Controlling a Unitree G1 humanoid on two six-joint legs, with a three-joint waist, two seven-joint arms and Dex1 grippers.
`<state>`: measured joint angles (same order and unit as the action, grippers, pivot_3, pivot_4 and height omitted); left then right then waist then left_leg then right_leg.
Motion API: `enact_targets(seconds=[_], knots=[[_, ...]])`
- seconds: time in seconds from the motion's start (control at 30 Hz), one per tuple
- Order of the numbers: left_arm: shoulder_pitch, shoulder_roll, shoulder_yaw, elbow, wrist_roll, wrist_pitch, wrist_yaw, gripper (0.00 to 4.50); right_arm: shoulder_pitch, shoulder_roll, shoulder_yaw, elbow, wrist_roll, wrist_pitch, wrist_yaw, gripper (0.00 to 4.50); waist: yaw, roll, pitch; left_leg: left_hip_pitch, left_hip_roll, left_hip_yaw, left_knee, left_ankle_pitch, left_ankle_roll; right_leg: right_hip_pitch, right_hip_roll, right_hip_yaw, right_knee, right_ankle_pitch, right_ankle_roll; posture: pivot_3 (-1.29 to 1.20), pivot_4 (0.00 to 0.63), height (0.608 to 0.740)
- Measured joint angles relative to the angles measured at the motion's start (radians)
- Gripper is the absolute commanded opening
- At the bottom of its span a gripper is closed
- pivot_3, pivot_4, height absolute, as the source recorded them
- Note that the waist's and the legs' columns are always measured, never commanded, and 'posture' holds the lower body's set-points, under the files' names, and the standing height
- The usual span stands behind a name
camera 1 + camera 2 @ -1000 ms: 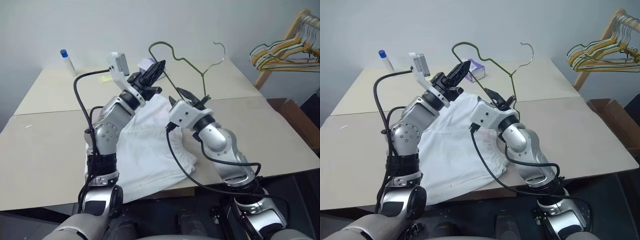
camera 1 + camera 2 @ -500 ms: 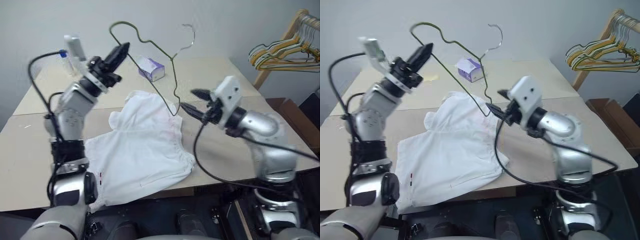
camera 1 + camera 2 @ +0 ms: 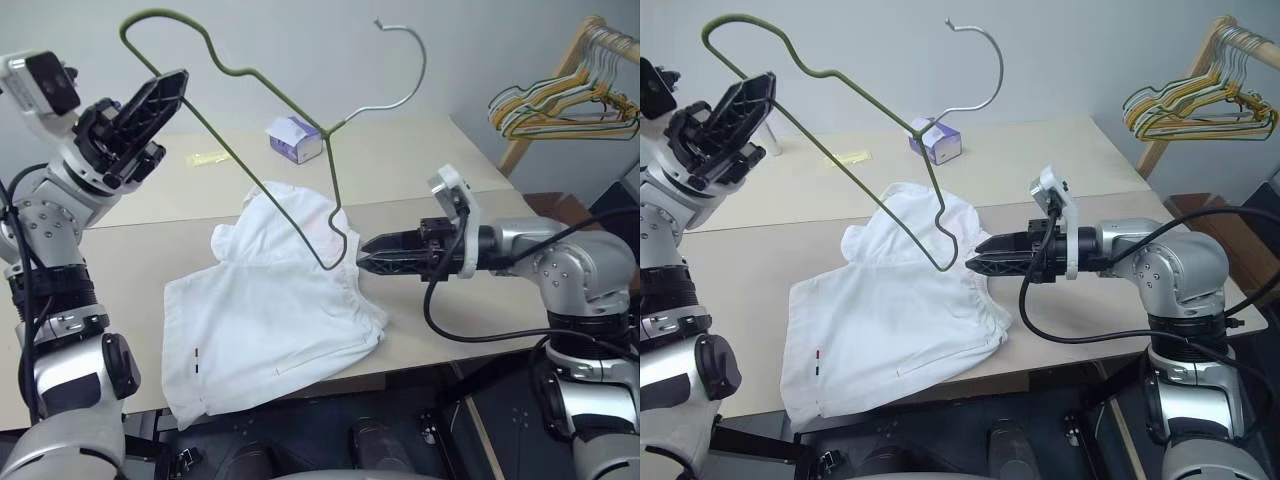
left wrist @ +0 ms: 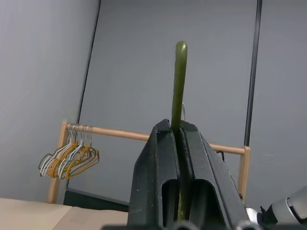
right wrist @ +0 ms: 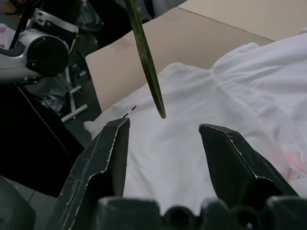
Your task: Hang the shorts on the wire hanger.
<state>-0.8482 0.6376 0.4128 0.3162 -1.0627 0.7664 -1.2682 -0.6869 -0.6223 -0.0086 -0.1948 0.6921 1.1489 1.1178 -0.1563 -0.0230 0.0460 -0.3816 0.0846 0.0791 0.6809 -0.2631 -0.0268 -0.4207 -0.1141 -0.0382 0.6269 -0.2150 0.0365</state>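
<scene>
The left tool (image 3: pixel 150 100) is clamped on the wire hanger (image 3: pixel 262 78), raised above the shorts (image 3: pixel 275 310) on the tabletop (image 3: pixel 420 170); the right tool (image 3: pixel 368 257) is spread empty at the waistband, probably for threading.

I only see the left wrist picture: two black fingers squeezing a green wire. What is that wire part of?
Observer: It's a thin olive wire hanger. The left gripper holds it in the air by its bottom bar.
Operator: Where are the shorts?
Observer: The white cloth shorts lie rumpled on the beige table, below the hanger.
Operator: What's the other hand doing?
Observer: The right gripper is open and empty, pointing at the shorts' edge.
</scene>
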Motion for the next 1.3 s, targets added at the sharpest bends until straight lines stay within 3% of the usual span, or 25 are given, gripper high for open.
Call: enact_targets(seconds=[0.23, 0.6, 0.7, 0.9, 0.97, 1.07, 1.3], knots=[[-0.002, -0.039, 0.006, -0.008, 0.000, -0.002, 0.024, 0.00, -0.004, 0.044, 0.080, -0.004, -0.014, -0.078, -0.029, 2.80, 0.002, 0.000, 0.000, 0.000, 0.000, 0.000, 0.000, 0.000, 0.000, 0.000, 0.000, 0.000, 0.000, 0.000, 0.000, -0.11, 0.000, 0.740], [-0.002, -0.058, 0.007, -0.020, 0.001, -0.006, 0.032, 0.00, -0.049, 0.102, 0.094, 0.002, -0.004, -0.087, -0.088, 2.80, 0.003, 0.000, 0.000, 0.000, 0.000, 0.000, 0.000, 0.000, 0.000, 0.000, 0.000, 0.000, 0.001, 0.000, 0.000, -0.11, 0.000, 0.740], [-0.002, -0.060, 0.007, -0.020, 0.001, -0.006, 0.032, 0.00, -0.049, 0.103, 0.094, 0.003, 0.003, -0.086, -0.089, 2.26, 0.003, 0.000, 0.000, 0.000, 0.000, 0.000, 0.000, 0.000, 0.000, 0.000, 0.000, 0.000, 0.001, 0.000, 0.000, -0.11, 0.000, 0.740], [-0.002, -0.065, 0.007, -0.020, 0.001, -0.008, 0.031, 0.00, -0.049, 0.103, 0.098, 0.018, 0.003, -0.072, -0.102, 0.14, 0.004, 0.000, 0.000, 0.000, 0.000, 0.000, 0.000, 0.000, 0.000, 0.000, 0.000, 0.000, 0.001, 0.000, 0.000, -0.11, 0.000, 0.740], [0.000, -0.067, 0.007, -0.019, 0.003, -0.016, 0.035, 0.00, -0.049, 0.103, 0.108, 0.016, 0.008, -0.072, -0.101, 0.03, 0.003, 0.000, 0.000, 0.000, 0.000, 0.000, 0.000, 0.000, 0.000, 0.000, 0.000, 0.000, 0.001, 0.000, 0.000, -0.11, 0.000, 0.740], [0.014, -0.068, 0.007, -0.019, 0.006, -0.036, 0.024, 0.70, -0.050, 0.112, 0.108, 0.025, 0.011, -0.071, -0.122, 0.00, 0.001, 0.000, 0.000, 0.000, 0.000, 0.000, 0.000, 0.000, 0.000, 0.000, 0.000, 0.000, 0.001, 0.000, 0.000, -0.11, 0.000, 0.740], [0.030, -0.074, -0.040, -0.020, 0.088, -0.074, 0.032, 3.02, -0.063, 0.142, 0.073, 0.055, 0.040, -0.064, -0.178, 0.00, 0.007, 0.000, 0.000, -0.001, 0.000, 0.000, 0.000, 0.000, 0.000, 0.000, 0.000, 0.000, 0.002, 0.000, 0.000, -0.11, 0.000, 0.740]])
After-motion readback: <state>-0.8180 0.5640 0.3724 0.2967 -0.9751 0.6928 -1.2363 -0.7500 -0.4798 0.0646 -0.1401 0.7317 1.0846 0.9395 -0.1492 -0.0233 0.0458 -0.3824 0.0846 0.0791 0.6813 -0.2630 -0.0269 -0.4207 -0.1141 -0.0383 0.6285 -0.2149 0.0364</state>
